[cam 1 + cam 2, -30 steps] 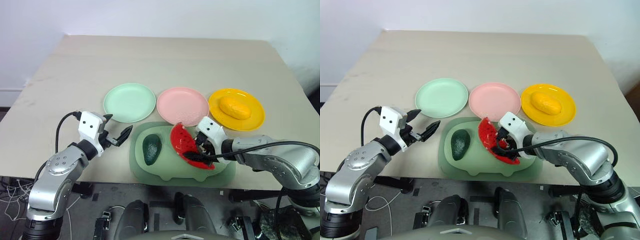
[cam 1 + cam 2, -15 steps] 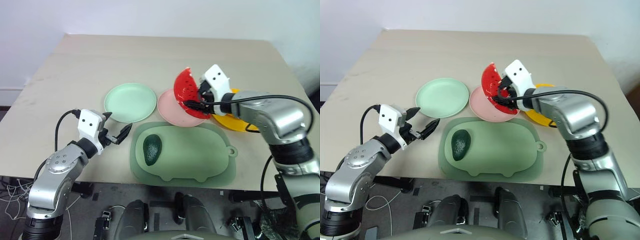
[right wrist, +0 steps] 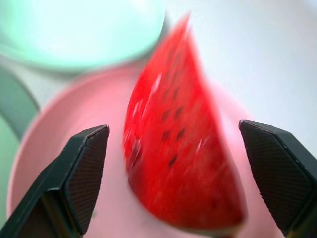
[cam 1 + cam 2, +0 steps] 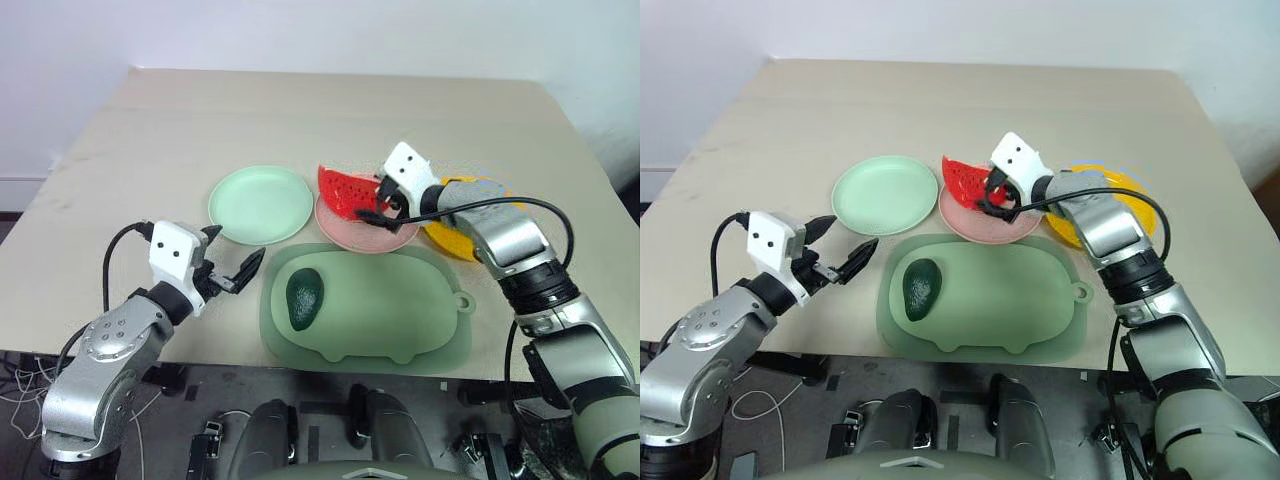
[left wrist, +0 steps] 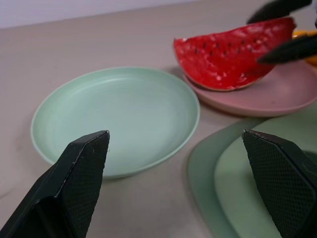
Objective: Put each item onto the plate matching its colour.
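My right pincer stands released over the pink plate, its two black fingers spread either side of the red watermelon wedge, which sits at the plate's edge just ahead of the fingertips. Just behind that pincer, under its arm, I see the yellow plate, and below it on the surface the pale green tray carrying the dark green avocado. My left pincer is released too, empty, with the mint green plate just ahead of it.
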